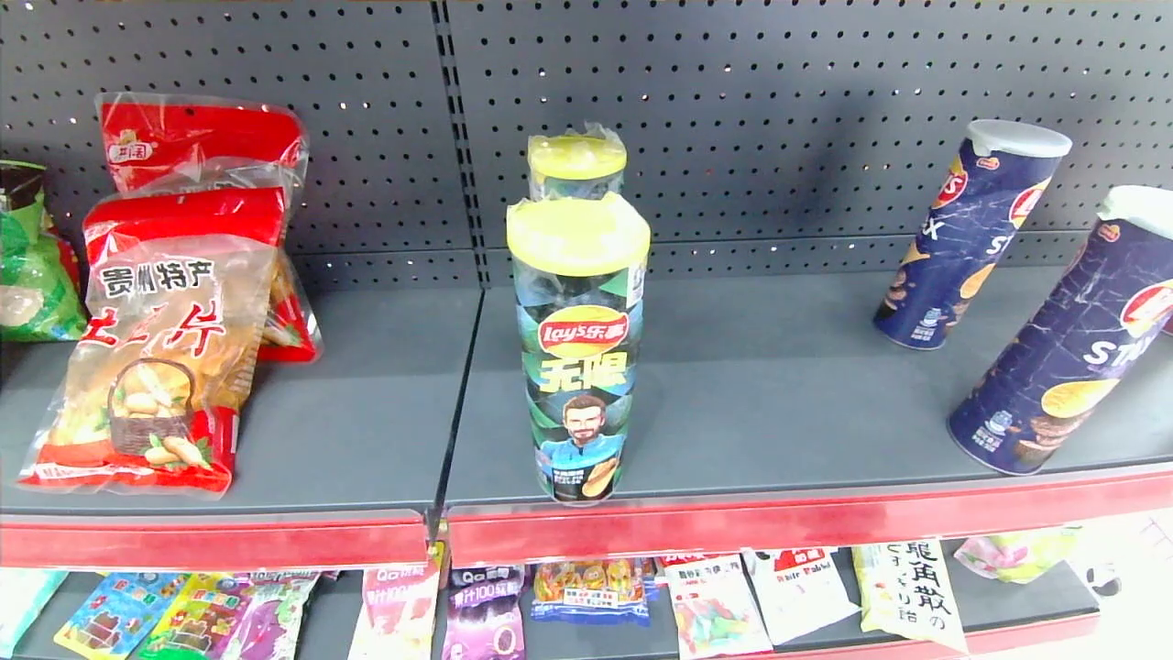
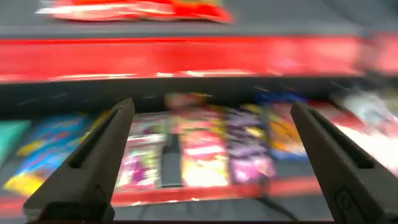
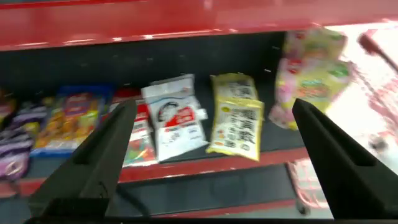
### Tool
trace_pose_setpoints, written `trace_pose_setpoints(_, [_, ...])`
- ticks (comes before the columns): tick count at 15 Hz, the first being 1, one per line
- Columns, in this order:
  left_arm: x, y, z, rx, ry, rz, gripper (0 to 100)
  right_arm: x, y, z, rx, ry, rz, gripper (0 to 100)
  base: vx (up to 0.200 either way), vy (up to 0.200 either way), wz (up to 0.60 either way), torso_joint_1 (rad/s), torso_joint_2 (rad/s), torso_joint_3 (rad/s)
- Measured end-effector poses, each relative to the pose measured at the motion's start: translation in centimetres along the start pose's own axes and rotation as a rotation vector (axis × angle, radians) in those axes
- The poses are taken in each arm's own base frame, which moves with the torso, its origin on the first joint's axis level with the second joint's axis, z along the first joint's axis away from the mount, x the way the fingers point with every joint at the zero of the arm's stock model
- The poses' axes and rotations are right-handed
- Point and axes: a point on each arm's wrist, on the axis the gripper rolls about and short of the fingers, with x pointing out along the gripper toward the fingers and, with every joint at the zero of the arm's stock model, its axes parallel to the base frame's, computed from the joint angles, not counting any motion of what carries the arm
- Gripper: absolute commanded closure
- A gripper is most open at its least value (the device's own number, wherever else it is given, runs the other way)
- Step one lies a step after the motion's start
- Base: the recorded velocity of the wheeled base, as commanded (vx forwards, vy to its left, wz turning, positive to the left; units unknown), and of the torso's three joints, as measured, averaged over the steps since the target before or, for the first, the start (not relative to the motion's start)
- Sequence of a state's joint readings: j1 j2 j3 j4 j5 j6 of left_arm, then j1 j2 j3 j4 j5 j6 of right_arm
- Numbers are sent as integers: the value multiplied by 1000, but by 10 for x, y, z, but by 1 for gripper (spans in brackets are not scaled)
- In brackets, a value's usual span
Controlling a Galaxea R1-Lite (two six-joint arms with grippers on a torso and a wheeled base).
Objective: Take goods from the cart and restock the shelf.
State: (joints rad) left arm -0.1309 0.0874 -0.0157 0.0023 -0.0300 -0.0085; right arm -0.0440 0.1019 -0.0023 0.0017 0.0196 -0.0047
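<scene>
The shelf (image 1: 779,385) holds only a few cans (image 1: 579,348) and bags (image 1: 156,357). The left tool (image 2: 211,104) and right tool (image 3: 212,104) gape empty, so restocking looks far from finished.

This is a shop, a snack aisle by the look of it. A grey metal shelf (image 1: 788,385) runs across the middle of the frame. A perforated back panel (image 1: 779,92) fills the top, and a red strip (image 1: 733,521) edges the shelf front. Goods stand facing outward in rows: bagged snacks (image 1: 156,357) at left, chip tubes with yellow lids (image 1: 577,348) in the centre, dark blue tubes (image 1: 971,234) at right. Along the bottom, a lower shelf (image 1: 1026,596) holds small sweet packets (image 1: 715,605) laid side by side. The right wrist view shows more such packets (image 3: 236,121) under another red edge.
</scene>
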Motion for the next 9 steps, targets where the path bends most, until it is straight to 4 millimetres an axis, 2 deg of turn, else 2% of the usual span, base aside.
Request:
trace_pose_setpoints(3, [1, 2, -4, 7, 15, 85, 0, 0, -2, -1, -14, -3, 121, 0, 0, 0, 0, 0, 0, 0])
trace_pose_setpoints(9, [3, 0, -3, -22, 45, 200, 0, -1, -2, -1, -11, -9, 78, 0, 0, 0, 0, 0, 0, 0])
